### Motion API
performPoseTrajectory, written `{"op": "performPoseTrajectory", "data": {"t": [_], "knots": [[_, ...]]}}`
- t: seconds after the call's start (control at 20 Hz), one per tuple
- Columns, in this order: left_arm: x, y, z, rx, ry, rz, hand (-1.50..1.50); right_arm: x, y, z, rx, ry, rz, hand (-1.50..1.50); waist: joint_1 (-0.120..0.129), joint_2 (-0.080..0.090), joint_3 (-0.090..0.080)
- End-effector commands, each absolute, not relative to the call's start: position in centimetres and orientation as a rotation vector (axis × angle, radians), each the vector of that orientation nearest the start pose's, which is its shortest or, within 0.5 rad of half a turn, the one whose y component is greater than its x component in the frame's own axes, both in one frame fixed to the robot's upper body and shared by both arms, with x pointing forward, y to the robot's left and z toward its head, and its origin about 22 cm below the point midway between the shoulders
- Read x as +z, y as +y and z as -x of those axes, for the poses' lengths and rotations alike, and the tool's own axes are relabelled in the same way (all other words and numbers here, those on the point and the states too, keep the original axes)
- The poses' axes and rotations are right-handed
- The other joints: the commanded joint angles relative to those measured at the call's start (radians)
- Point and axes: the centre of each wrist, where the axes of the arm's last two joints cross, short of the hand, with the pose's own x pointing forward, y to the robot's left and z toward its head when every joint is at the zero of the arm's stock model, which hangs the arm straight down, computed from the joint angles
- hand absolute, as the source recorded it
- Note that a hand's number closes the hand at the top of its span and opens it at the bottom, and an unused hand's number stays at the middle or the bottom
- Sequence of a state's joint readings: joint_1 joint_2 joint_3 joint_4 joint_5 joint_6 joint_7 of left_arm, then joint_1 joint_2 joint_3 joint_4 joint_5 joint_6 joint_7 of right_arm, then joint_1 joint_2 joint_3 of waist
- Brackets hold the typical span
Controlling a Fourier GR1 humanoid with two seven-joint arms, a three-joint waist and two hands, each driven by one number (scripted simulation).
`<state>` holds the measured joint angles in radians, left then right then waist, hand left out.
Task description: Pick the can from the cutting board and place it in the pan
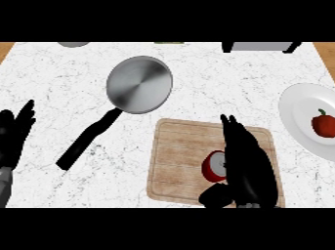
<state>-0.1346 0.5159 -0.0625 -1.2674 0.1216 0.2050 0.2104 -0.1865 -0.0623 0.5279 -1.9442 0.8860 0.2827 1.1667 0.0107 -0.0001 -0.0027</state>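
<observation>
A red can point(214, 166) with a pale top lies on the wooden cutting board point(180, 156), near the board's middle. My right hand point(248, 158) is over the board just right of the can, its fingers straight and pointing away, its thumb point(215, 197) below the can. The hand hides the can's right side. A grey metal pan point(139, 84) with a long black handle point(89, 139) sits on the white marble counter, up and left of the board. My left hand point(10, 139) rests open at the left edge, fingers up.
A white plate point(307, 105) with a red bell pepper point(325, 124) on it stands at the right edge. Along the counter's far edge are a grey round object point(73, 44) and a grey box-shaped appliance point(260, 47).
</observation>
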Motion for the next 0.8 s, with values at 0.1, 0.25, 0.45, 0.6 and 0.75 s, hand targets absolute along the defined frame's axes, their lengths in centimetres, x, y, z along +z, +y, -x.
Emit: {"op": "performPoseTrajectory", "data": {"t": [0.1, 0.25, 0.45, 0.6, 0.75], "knots": [[1.6, 34.4, -27.4, -0.112, -1.198, -0.487, 0.00, 12.0, -8.4, -22.1, 0.819, -0.753, 0.925, -1.50, -0.004, -0.001, 0.001], [0.9, 35.5, -27.1, -0.090, -1.206, -0.495, 0.00, 10.5, -9.2, -22.9, 0.862, -0.714, 0.898, -1.50, -0.007, 0.002, 0.001], [0.6, 35.4, -27.5, -0.095, -1.208, -0.495, 0.00, 10.6, -9.1, -24.0, 0.833, -0.712, 0.881, -1.50, -0.006, 0.003, 0.001], [0.3, 35.2, -26.4, -0.090, -1.211, -0.489, 0.00, 11.0, -9.5, -22.5, 0.852, -0.720, 0.885, -1.50, -0.011, -0.002, 0.002], [0.0, 35.1, -27.2, -0.089, -1.193, -0.489, 0.00, 10.0, -8.4, -23.4, 0.838, -0.724, 0.886, -1.50, -0.010, 0.001, 0.002]]}}
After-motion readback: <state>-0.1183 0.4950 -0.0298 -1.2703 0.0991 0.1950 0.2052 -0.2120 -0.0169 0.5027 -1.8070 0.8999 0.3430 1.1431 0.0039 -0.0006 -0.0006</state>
